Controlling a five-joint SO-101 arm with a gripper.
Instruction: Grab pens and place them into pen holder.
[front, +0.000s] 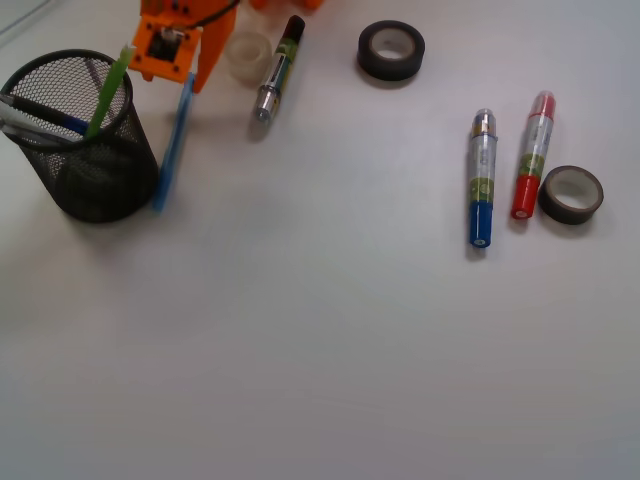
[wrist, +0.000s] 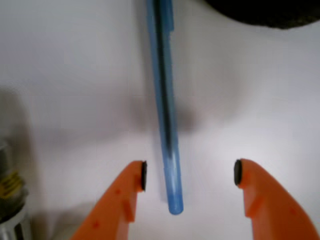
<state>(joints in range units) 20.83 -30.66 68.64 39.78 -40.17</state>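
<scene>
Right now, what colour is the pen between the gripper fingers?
Light blue pen, translucent with a dark core; clearest in the wrist view.

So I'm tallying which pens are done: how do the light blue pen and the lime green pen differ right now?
The light blue pen lies flat on the table beside the pen holder; the lime green pen stands tilted inside it. The blue one sits between the open claw tips, ungripped; the green one has the holder around it. Both are slim sticks.

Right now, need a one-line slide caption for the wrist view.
Open orange gripper straddles the end of a light blue stick pen lying on the white table.
</scene>
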